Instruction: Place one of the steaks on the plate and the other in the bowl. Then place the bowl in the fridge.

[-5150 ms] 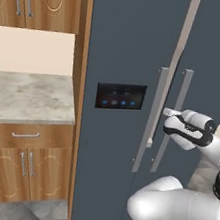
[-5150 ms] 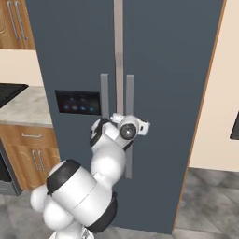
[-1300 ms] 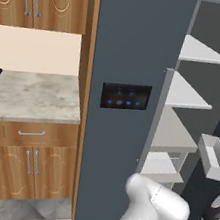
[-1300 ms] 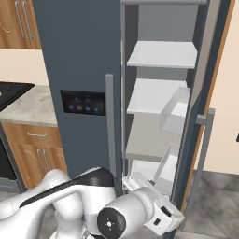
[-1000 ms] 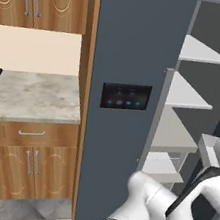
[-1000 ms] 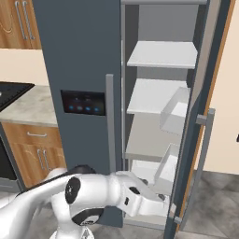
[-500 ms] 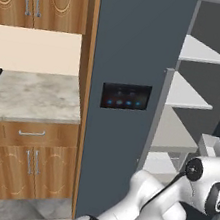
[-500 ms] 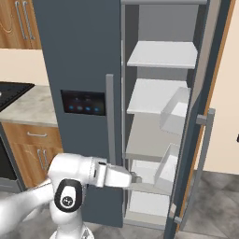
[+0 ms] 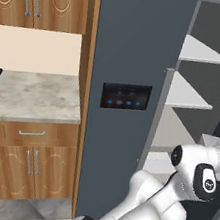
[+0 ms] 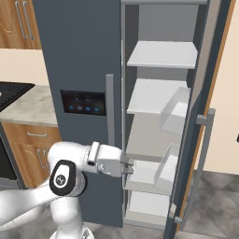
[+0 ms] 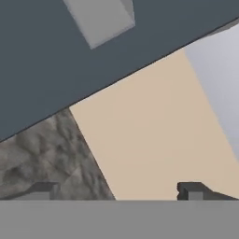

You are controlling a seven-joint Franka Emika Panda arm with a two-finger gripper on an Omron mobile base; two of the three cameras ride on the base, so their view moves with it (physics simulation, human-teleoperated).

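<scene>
The tall dark slate-grey fridge stood with its right door open; I had my fingers spread wide, empty, and risked clipping the white shelf.

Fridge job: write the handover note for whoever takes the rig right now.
Gripper: open, holding nothing, low at the front of the fridge's open right compartment.
Fridge: right door swung wide; left door shut; white shelves bare.
Done: fridge opened.
Left: steaks, plate and bowl are not in these views, so their state is unknown; the bowl is not on any visible shelf.
</scene>
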